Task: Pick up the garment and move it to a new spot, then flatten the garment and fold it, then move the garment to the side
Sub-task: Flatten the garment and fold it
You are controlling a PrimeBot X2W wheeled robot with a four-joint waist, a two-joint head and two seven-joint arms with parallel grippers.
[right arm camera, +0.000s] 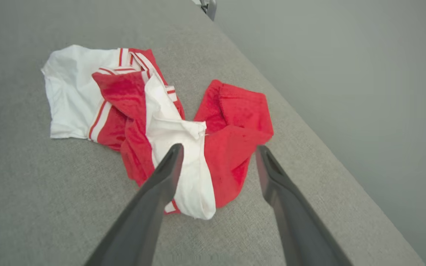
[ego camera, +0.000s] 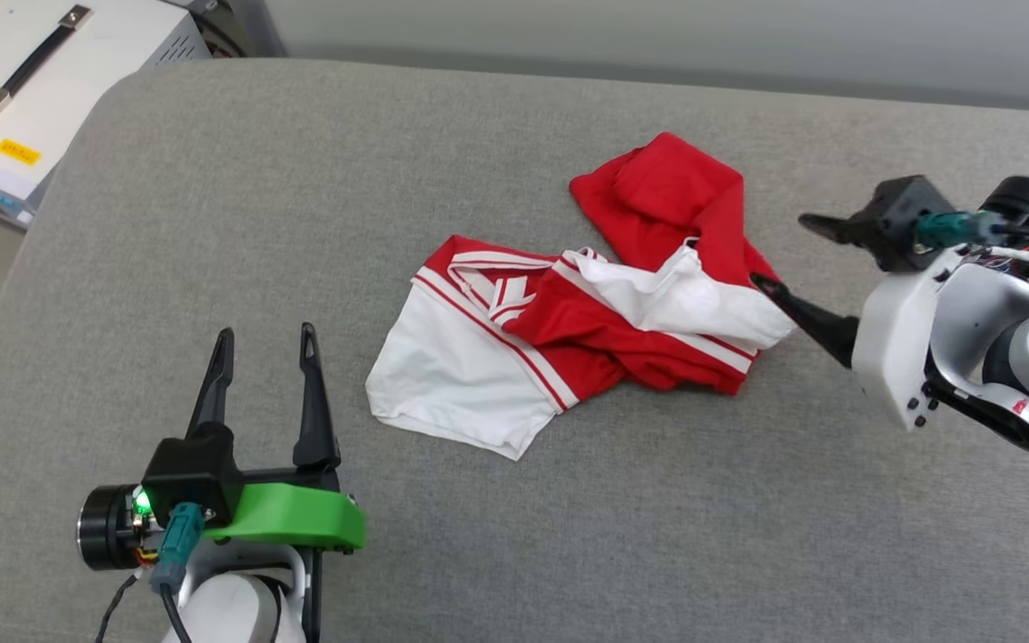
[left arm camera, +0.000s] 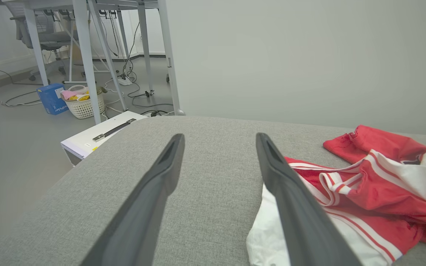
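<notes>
The garment [ego camera: 586, 313], red with white sleeves and striped trim, lies crumpled in the middle of the grey padded table [ego camera: 514, 554]. Its lettering is hidden in the folds. My left gripper [ego camera: 264, 344] stands open at the lower left, a short way left of the white sleeve, holding nothing. My right gripper [ego camera: 782, 254] is open at the garment's right edge, fingers pointing left, one fingertip [ego camera: 763, 284] right by the white cloth. In the right wrist view the garment [right arm camera: 154, 111] lies ahead of the open right gripper [right arm camera: 218, 149]. The left wrist view has the garment [left arm camera: 364, 192] to the right of the open left gripper [left arm camera: 220, 138].
A white case with a black handle [ego camera: 41, 80] stands off the table's far left corner. The left wrist view shows floor beyond the table with desk legs [left arm camera: 87, 55], cables, a blue box [left arm camera: 52, 98] and a white basket [left arm camera: 83, 103]. A grey wall runs behind the table.
</notes>
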